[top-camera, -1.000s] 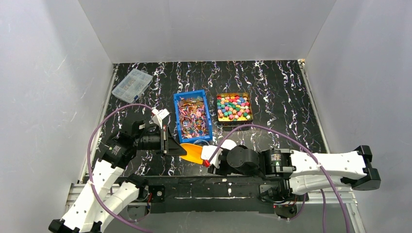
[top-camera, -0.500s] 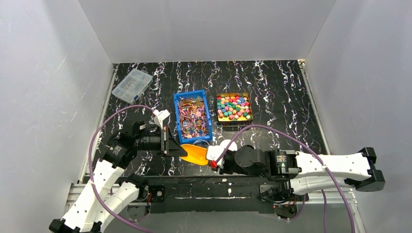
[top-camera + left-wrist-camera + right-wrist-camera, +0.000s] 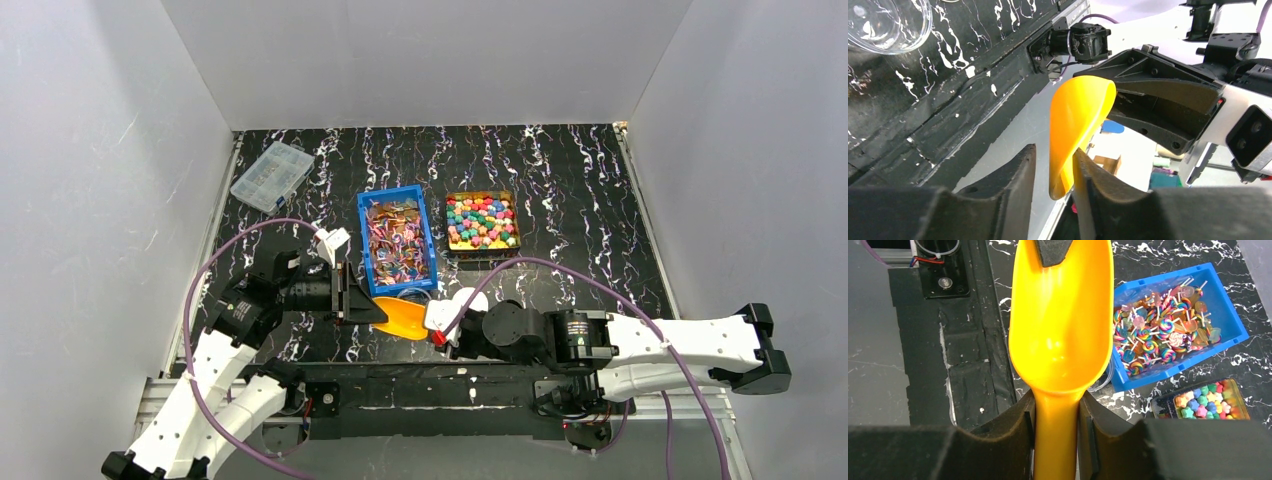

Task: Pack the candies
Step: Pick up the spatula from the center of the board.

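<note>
At the table (image 3: 580, 190) near edge | right gripper (image 3: 1055, 440) jaws clamp the orange scoop (image 3: 398, 317) handle | left gripper (image 3: 1055, 192) jaws open astride its lip, gap on one side | candies (image 3: 482, 222) in tray and blue bin (image 3: 364, 240), mid-table | risk: opposing pulls could twist or drop the scoop

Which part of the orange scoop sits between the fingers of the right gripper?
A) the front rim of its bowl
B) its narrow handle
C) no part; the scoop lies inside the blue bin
B: in the right wrist view the narrow handle of the scoop runs between the two fingers of the right gripper, and the bowl points away from it, above the table.
</note>
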